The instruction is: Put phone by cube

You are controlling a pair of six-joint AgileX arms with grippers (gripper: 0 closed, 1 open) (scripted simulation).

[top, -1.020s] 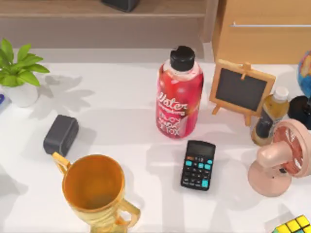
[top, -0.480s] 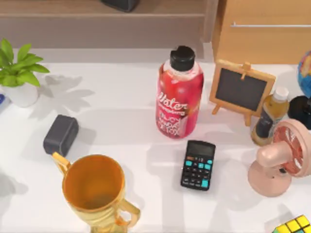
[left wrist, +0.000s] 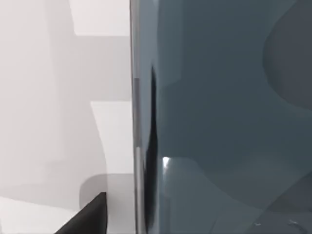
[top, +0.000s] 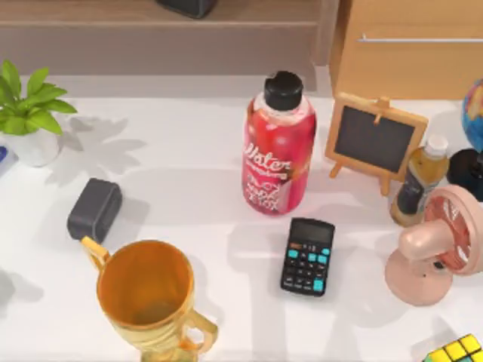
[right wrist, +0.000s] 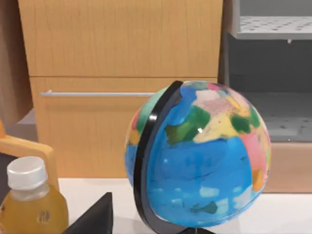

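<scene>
Left wrist view: phone (left wrist: 224,117) close against camera, upright edge; hand state cannot tell. Cube (top: 456,351) at table (top: 189,188) right front corner. Bottle (top: 278,154) label: "Water".

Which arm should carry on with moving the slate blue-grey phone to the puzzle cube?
Left, probably. The flat slate blue-grey phone sits right against the left wrist camera, while the right wrist view faces the globe. The sticker-covered puzzle cube lies at the table's front right corner.

red bottle (top: 278,154), label apparently "water"
</scene>
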